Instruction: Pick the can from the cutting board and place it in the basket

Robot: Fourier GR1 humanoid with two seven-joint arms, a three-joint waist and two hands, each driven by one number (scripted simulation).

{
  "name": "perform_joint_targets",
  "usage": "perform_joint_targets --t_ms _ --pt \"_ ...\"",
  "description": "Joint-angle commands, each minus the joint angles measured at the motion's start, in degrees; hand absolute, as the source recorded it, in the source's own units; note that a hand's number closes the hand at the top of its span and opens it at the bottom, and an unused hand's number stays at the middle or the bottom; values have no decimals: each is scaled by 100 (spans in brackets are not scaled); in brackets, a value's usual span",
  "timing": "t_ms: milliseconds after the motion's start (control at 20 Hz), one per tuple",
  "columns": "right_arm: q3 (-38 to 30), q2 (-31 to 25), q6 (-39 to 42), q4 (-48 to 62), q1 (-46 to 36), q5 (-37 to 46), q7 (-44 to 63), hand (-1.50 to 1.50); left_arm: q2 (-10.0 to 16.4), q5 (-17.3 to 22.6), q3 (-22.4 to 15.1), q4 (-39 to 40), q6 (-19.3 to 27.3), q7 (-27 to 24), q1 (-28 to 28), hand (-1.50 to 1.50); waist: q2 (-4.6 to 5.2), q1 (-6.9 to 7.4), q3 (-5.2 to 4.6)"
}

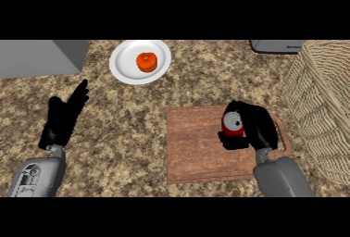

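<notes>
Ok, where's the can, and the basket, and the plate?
can (232,122), head view, on its round grey end.
basket (321,102), head view, on its woven wall.
plate (121,65), head view, on its white rim.

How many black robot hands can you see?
2. The left hand rests open above the counter on the left side. The right hand is over the cutting board, curled round the red can. Neither is hidden.

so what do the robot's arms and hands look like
The left forearm and right forearm are rounded grey shells; the left one shows a lighter recessed panel. Each ends in a black hand, left hand and right hand. No cables or sleeves visible.
</notes>
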Motion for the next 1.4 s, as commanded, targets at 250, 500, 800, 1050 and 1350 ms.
perform_joint_targets --t_ms 250,500,800,1050,1350 --pt "1211 -42 1542 557 -460 1535 1348 150 93 121 73 -159 -150 -18 111 0 22 40 17" --pt "884 612 1609 -456 -521 1008 1660 150 -173 -177 -141 -213 185 211 -1 0 20 -42 26" --pt "1034 630 1579 -2140 -815 -145 2661 150 -150 -47 -63 76 21 -97 65 0 7 -36 23" --pt "499 634 1491 -3490 -1328 -635 3493 150 -72 -20 12 -37 15 38 100 0 -21 -67 24" --pt "-53 635 2438 -4327 -2720 -856 5031 150 -13 19 100 76 -23 -36 -85 0 4 -54 20"
